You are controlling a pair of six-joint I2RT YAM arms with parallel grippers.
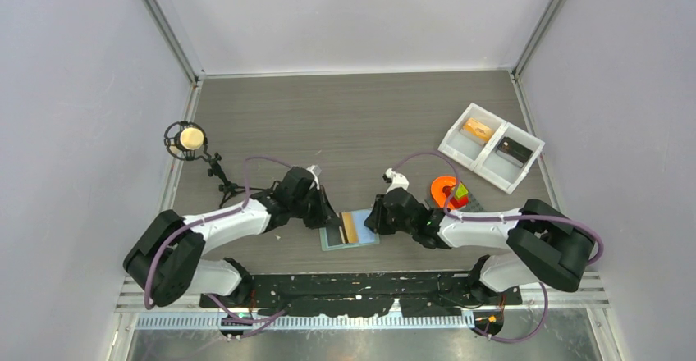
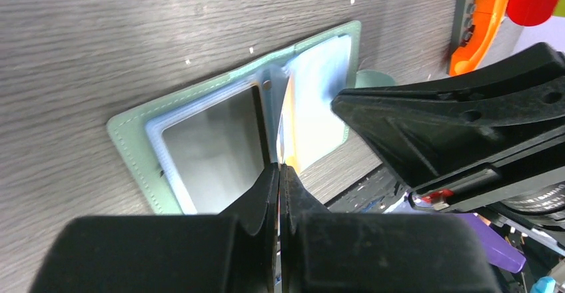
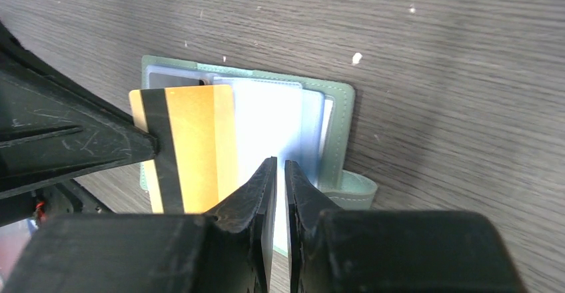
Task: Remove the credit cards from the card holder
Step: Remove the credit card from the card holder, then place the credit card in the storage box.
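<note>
The card holder (image 1: 331,239) lies open on the table between both arms, with a sage-green cover (image 2: 130,140) and pale blue pockets (image 3: 266,116). A gold card with a black stripe (image 3: 193,146) stands up out of its middle and shows edge-on in the left wrist view (image 2: 286,123). My left gripper (image 2: 280,168) is shut on that card's edge and shows in the top view (image 1: 332,217) at the holder's left. My right gripper (image 3: 280,164) is shut on a pale blue pocket leaf at the holder's right (image 1: 373,220). A silver card (image 2: 213,146) sits in the left pocket.
A white two-compartment tray (image 1: 491,146) with small items stands at the back right. A grey plate with an orange S-shape (image 1: 447,190) lies right behind my right arm. A small stand with a pale ball (image 1: 190,138) is at the left.
</note>
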